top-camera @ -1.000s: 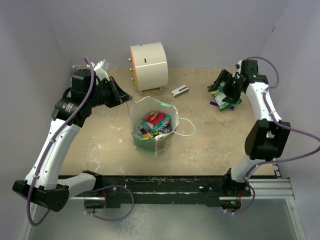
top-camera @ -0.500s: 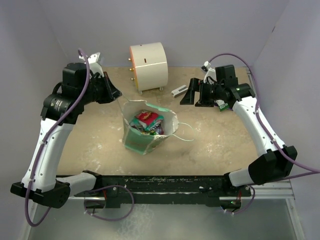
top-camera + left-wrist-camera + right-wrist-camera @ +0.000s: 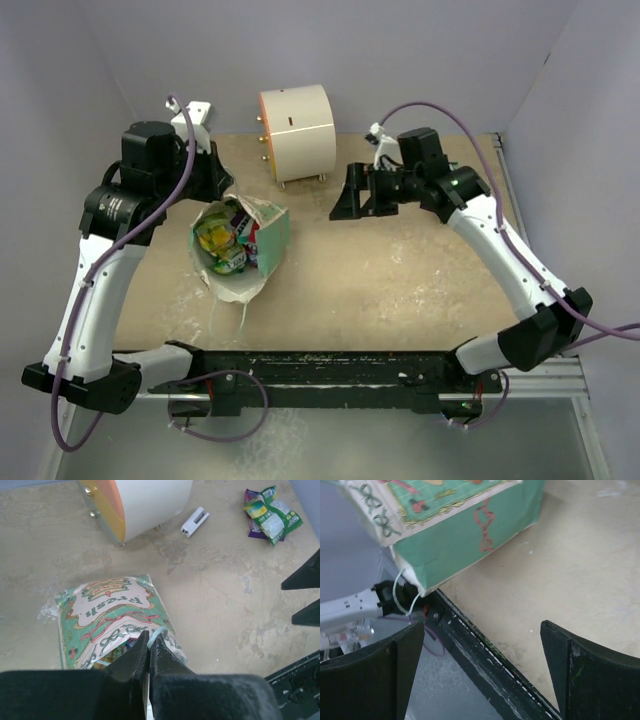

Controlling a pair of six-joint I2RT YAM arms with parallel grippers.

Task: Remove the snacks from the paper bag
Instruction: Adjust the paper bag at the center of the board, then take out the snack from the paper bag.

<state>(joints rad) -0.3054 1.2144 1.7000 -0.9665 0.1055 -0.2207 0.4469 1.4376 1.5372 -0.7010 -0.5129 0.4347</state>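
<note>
Hauls the paper bag (image 3: 268, 238) left off centre with the pinched left gripper (image 3: 214, 182), tipping it over; swings the spread right gripper (image 3: 362, 193) from the far-right corner toward the middle.

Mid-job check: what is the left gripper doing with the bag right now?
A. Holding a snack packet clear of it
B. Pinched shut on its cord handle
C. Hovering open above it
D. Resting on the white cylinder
B. In the left wrist view, the left gripper has its fingers closed together on the cord handle of the paper bag, which hangs tilted from that grip.
</note>
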